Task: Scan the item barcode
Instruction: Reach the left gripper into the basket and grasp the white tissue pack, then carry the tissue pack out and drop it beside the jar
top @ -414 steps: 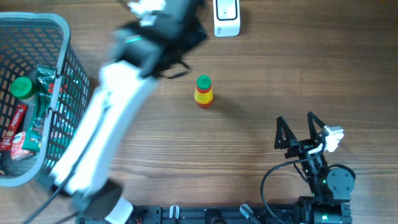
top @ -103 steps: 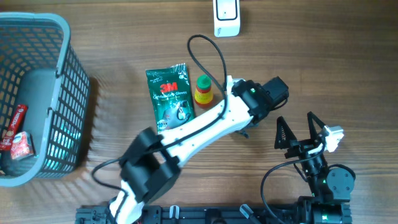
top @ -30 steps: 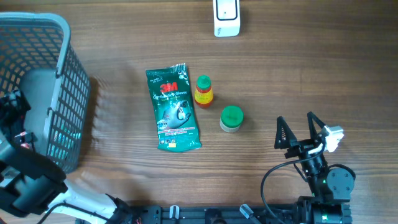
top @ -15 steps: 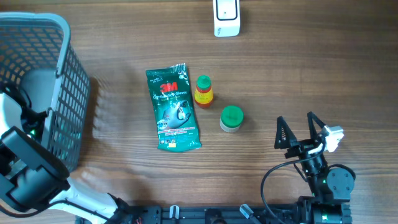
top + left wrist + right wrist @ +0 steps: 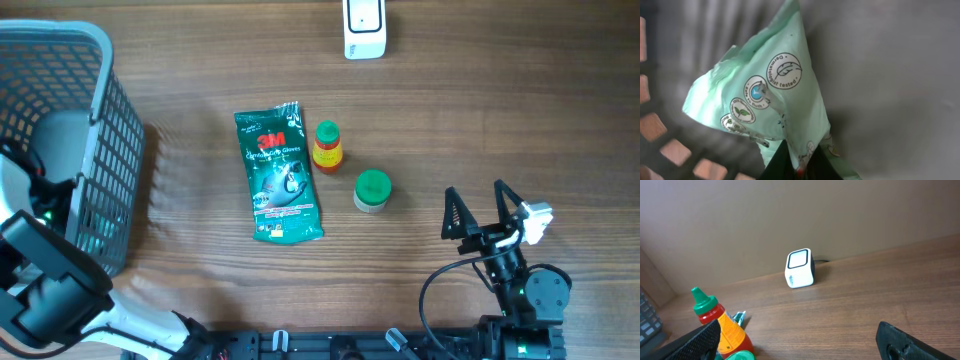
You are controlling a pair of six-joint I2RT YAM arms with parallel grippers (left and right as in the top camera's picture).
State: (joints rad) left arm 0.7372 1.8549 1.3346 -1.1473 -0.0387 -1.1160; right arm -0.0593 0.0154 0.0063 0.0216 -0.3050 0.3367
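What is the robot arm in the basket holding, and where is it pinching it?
The left gripper has its jaws shut on a pale green packet, pinching one crinkled end. The right gripper is open, holding nothing.

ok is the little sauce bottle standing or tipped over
Upright. The right wrist view shows the sauce bottle standing on the table, its green cap pointing up.

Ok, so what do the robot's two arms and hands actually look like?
The left arm has white shells and blocky black joint housings, with a small green light. The left hand shows only dark fingertips. The right arm is black, with a round joint, a looping black cable and a white block near the wrist. The right hand has two black triangular fingers.
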